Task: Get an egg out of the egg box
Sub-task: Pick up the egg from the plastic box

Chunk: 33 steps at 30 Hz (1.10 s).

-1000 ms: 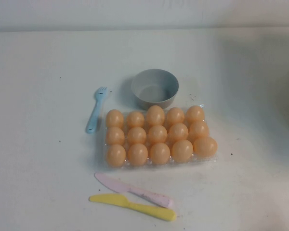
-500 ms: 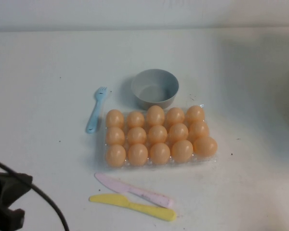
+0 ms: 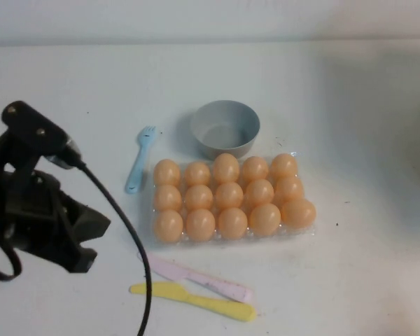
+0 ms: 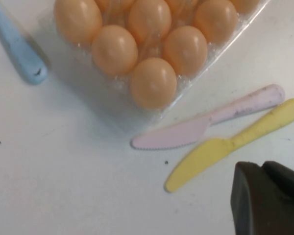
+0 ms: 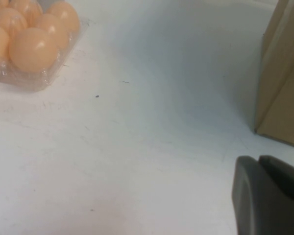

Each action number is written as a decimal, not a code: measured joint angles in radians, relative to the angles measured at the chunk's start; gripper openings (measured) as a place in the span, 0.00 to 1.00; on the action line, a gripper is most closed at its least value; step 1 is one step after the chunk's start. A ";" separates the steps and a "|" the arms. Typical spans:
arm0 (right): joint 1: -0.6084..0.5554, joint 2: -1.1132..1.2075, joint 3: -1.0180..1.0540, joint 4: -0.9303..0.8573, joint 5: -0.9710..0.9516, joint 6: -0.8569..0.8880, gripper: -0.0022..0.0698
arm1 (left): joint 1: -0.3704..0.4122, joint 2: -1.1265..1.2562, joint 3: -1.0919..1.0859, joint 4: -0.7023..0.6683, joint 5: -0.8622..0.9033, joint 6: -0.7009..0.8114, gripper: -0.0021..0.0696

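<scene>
The egg box (image 3: 232,238), a clear plastic tray of three rows by five cups, is seen lying flat near the middle of the white worktop (image 3: 350,126), and every cup is filled — fifteen orange-tan eggs are counted. The egg (image 3: 168,225) at the near left corner of the tray is the one nearest the left arm, and it is seated in its cup like the rest. A round grey bowl (image 3: 225,128) is placed just behind the tray, apart from it. A light blue plastic fork (image 3: 139,159) is laid to the left of the tray, and a pink knife (image 3: 194,276) and a yellow knife (image 3: 192,301) are laid side by side in front of it.

The left end effector (image 3: 80,241) is held above the worktop on the left, well apart from the egg box and pointed toward it; nothing is held in it, and whether its fingers are parted cannot be told. In the right wrist view the right end effector (image 5: 269,196) is shown only as a dark edge over bare worktop beside a brown cardboard box (image 5: 283,78) — nothing is held in it, and whether it is open or shut cannot be told either.
</scene>
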 joint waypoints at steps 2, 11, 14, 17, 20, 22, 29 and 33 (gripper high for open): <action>0.000 0.000 0.000 0.000 0.000 0.000 0.01 | -0.041 0.027 -0.009 0.026 -0.052 -0.027 0.02; 0.000 0.000 0.000 0.000 0.000 0.000 0.01 | -0.152 0.195 -0.055 0.166 -0.125 -0.145 0.12; 0.000 0.000 0.000 0.000 0.000 0.000 0.01 | -0.177 0.259 -0.097 0.184 -0.116 -0.153 0.35; 0.000 0.000 0.000 0.000 0.000 0.000 0.01 | -0.194 0.299 -0.134 0.186 -0.118 -0.168 0.58; 0.000 0.000 0.000 0.000 0.000 0.000 0.01 | -0.198 0.320 -0.152 0.186 -0.132 -0.181 0.67; 0.000 0.000 0.000 0.000 0.000 0.000 0.01 | -0.198 0.327 -0.156 0.184 -0.142 -0.184 0.69; 0.000 0.000 0.000 0.000 0.000 0.000 0.01 | -0.199 0.327 -0.157 0.184 -0.152 -0.184 0.70; 0.000 0.000 0.000 0.000 0.000 0.000 0.01 | -0.199 0.333 -0.157 0.184 -0.153 -0.151 0.70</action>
